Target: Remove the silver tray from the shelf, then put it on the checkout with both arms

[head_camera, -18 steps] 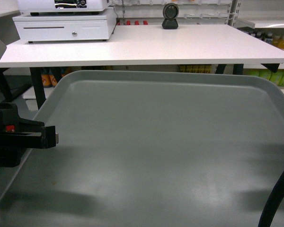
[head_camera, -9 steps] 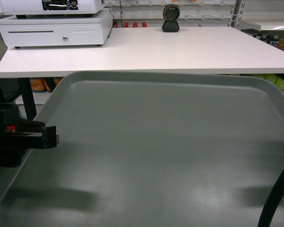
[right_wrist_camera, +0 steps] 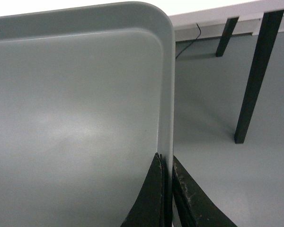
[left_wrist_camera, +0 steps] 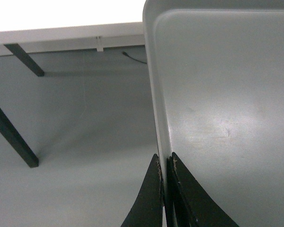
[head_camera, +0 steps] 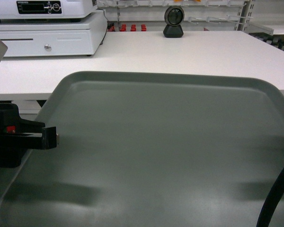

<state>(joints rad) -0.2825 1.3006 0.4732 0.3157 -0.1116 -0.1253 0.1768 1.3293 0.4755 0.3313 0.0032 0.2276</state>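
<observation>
Silver tray (head_camera: 165, 151) is held level in the air, filling the lower part of the head view, its far rim overlapping the near edge of the checkout worktop (head_camera: 203, 52). Surface is plain grey-green, matte, with a low raised rim and rounded corners; soft shadows lie near the two side edges.

Left end effector (left_wrist_camera: 164, 165) is closed on the tray's left rim: the left wrist view shows one black finger outside the rim and one inside, with the rim pinched between them. In the head view the same unit appears at the left edge as a black block with a small red part.

Right end effector (right_wrist_camera: 166, 163) is likewise clamped on the tray's right rim, one finger on each side, as the right wrist view shows. In the head view only a black cable (head_camera: 274, 198) is seen at the lower right corner; the fingers themselves lie out of that frame.

Both wrist views show grey floor (left_wrist_camera: 75, 118) beneath the tray's sides and black slanted table legs (right_wrist_camera: 253, 75) beyond.

On the worktop, well behind the tray, stand a white cash drawer (head_camera: 47, 40) at far left with a device on top, and a small black round scanner (head_camera: 173, 21) near the back edge. Store shelving runs behind.
</observation>
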